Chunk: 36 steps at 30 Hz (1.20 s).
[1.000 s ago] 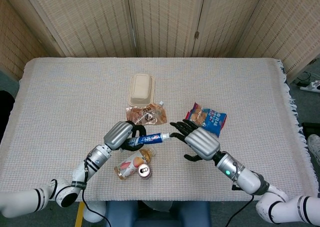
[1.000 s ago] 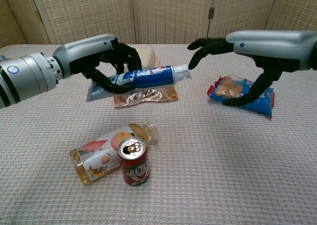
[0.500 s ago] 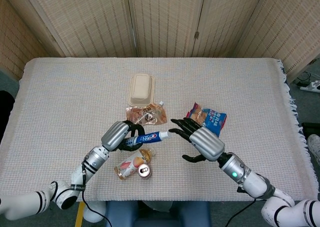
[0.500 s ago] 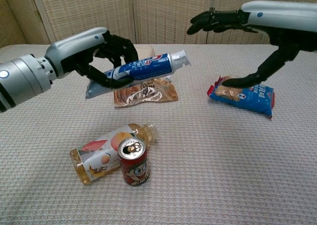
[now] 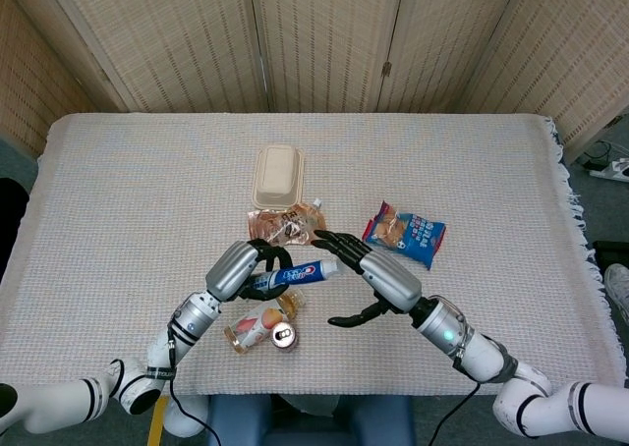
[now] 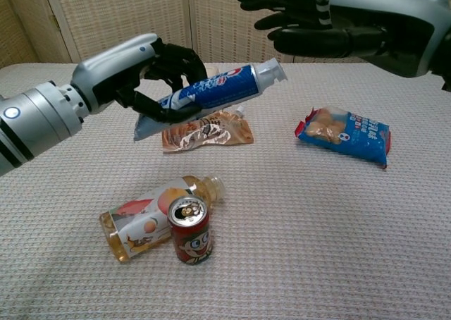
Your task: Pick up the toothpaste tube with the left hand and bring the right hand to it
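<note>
Toothpaste, the blue, red and white plastic tube [image 6: 211, 91], sits in your left hand [image 6: 144, 70], whose dark fingers wrap around its flat tail end and hold it clear of the woven beige tablecloth [image 6: 338, 235], with the white cap tilted up toward your right. Nearest the chest camera you have a red drinks can [image 6: 189, 230] standing upright with its top opened, touching a clear plastic bottle of amber drink [image 6: 144, 221] that lies on its side just behind it. Further back, below the lifted tube, a crinkled brown foil pouch [image 6: 206, 131] lies flat, and well off to your right rests a blue snack packet [image 6: 347, 134]. Your right hand [image 6: 331, 24] hangs above the cap end with its fingers spread and nothing in them; its fingertips [image 5: 324, 238] are near the cap, though whether they touch it you cannot tell. Farthest away, a pale beige lidded food box [image 5: 278, 176] sits behind the pouch.
</note>
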Available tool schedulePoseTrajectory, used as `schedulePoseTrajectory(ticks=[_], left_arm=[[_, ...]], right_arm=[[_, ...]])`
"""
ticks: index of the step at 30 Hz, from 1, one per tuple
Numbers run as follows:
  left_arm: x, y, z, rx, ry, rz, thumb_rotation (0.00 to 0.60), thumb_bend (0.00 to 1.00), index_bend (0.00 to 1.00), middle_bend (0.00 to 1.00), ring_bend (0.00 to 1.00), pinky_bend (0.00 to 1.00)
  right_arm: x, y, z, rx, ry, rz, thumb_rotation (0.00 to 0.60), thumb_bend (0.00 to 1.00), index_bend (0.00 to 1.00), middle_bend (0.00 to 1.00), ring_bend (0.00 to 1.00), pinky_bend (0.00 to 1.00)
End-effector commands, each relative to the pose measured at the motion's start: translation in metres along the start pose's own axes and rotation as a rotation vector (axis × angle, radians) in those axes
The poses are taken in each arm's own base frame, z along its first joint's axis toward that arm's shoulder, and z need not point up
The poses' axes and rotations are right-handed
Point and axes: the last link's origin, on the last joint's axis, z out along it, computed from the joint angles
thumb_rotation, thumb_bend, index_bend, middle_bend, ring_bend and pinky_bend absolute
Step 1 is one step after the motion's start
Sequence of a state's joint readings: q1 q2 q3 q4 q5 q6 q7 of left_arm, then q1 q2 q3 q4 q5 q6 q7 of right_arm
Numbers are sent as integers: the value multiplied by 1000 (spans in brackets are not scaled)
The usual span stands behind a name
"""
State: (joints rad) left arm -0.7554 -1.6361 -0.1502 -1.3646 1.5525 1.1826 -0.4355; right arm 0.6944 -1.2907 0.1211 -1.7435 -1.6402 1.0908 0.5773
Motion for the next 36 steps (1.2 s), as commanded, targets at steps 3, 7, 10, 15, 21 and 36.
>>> schedulePoseTrajectory(ticks=[3, 7, 10, 15, 21, 36], left_arm=[[-2, 2, 2, -16, 17, -18, 600, 780, 751, 764, 680, 435], [-3, 4, 3, -32, 34, -32, 600, 780, 752, 764, 680, 435], [-3, 5, 3, -40, 36, -34, 600, 780, 752, 764, 680, 435], [-4, 8, 4, -53, 43, -39, 600, 780, 752, 764, 680, 434], [-5, 10, 6, -65, 55, -63, 600, 780, 752, 764, 680, 435], [-4, 12, 9, -53, 71, -114, 600, 780, 753, 767, 681, 435]], right_arm=[[-3, 3, 10, 25, 19, 69, 273, 184, 0, 0, 0, 0], [-6, 6, 17, 39, 28, 123, 272, 185, 0, 0, 0, 0], [-8, 7, 21, 47, 27, 159, 273, 184, 0, 0, 0, 0], [-12, 7, 29, 59, 23, 202, 273, 185, 0, 0, 0, 0], [-19, 6, 38, 82, 34, 231, 273, 185, 0, 0, 0, 0], [-34, 5, 57, 133, 68, 282, 270, 184, 0, 0, 0, 0]])
